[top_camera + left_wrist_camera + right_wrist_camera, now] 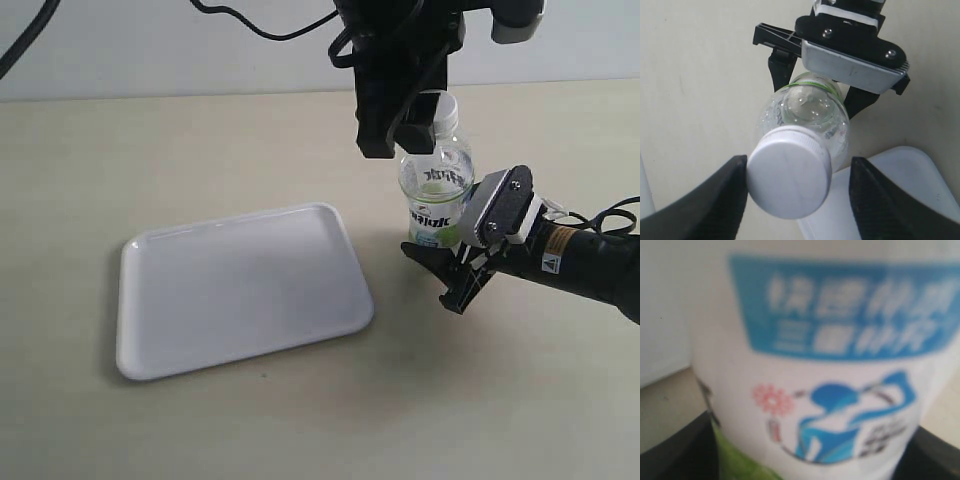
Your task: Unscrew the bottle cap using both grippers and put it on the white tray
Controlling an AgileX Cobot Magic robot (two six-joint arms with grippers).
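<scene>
Place: we are looking at a robot lab, or a test room much like one.
Robot hands: two black machine hands are showing us this. The left gripper (398,140) is hanging from above and the right gripper (438,275) is reaching in from the side.
Cables: black cables (268,37) are hanging loose in front of the wall (150,40).
Sticker: a small sticker (551,262) with a triangle is sitting just behind the right gripper, like the ones on machines.
Table: we are seeing a plain pale table (250,430), like a work bench.
Wall: it is standing plain and pale right behind the table.
Things set out: a white tray (240,300) is lying on the table and the right gripper is holding a small bottle (437,185) near it.
</scene>
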